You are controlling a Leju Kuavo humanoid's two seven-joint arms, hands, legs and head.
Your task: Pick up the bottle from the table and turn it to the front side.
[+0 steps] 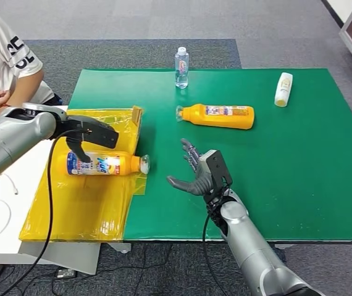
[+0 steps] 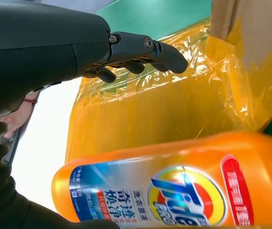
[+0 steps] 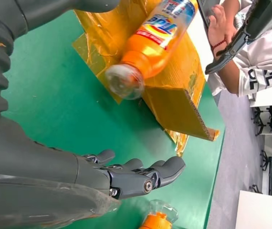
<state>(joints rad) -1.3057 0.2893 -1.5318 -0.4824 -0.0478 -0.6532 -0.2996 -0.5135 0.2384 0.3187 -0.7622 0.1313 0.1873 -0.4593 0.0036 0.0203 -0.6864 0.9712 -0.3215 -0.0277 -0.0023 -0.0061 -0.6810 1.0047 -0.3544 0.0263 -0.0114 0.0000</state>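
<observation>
Fingers apart, left hand (image 1: pixel 86 134) hovers just above the orange label-up detergent bottle (image 1: pixel 104 164), lying sideways, cap toward the open right hand (image 1: pixel 197 172).

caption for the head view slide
Left hand hovers over orange bottle; right hand open above green mat.
</observation>
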